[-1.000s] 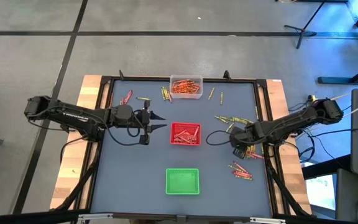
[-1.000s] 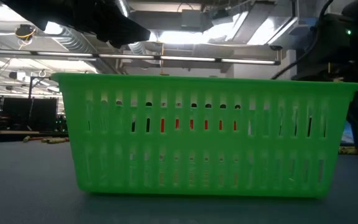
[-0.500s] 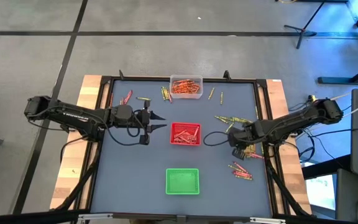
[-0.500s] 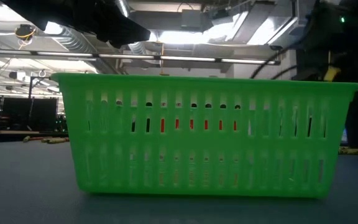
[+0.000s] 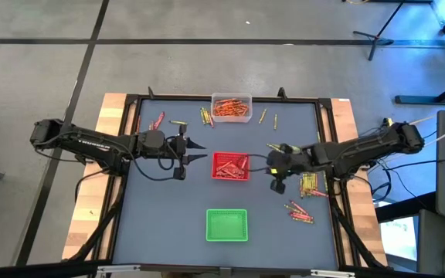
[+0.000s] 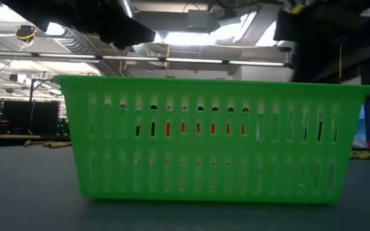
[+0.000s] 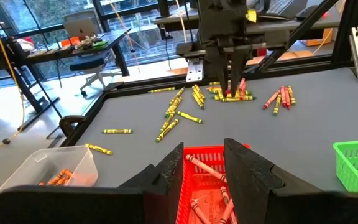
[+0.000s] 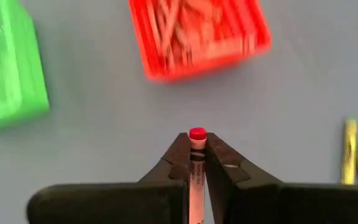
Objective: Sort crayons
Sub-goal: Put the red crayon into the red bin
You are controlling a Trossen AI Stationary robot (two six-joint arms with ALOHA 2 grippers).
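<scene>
1. Over the table's (image 5: 168,208) middle, just right of the square red plastic tray (image 5: 230,166), hung the right gripper (image 8: 197,163), clenched on a thin red crayon (image 8: 196,167).
2. Hovered just left of that tray: the left gripper (image 7: 204,163), fingers slightly parted, nothing between them.
3. Lay scattered near the right edge: loose yellow-green crayons (image 7: 178,112); filled a clear tray (image 5: 231,107) at the far edge: orange ones.
4. Sat near the front edge: a green slatted basket (image 6: 214,138).
</scene>
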